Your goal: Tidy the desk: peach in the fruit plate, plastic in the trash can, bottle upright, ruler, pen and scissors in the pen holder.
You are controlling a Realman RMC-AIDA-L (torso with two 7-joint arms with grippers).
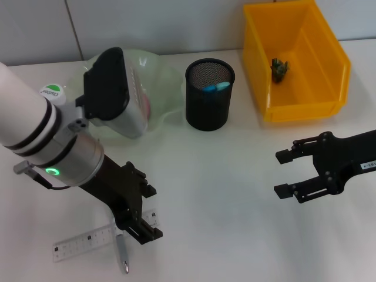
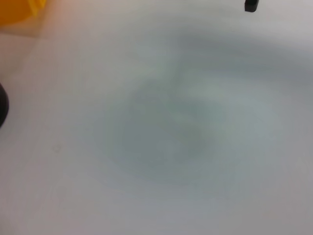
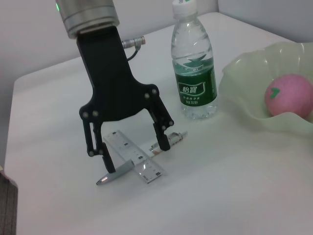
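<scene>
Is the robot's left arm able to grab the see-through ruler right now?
Probably yes. The left tool hangs open right over the clear plastic ruler, which lies across a silver pen; nothing blocks it.

Plenty else here besides the backdrop

We've got a plain white counter (image 1: 223,194) with a matte finish, and a pale grey wall (image 1: 176,23) right behind it with a thin dark seam running diagonally down it. From the right wrist view we can see the counter's far edge against that wall.
</scene>
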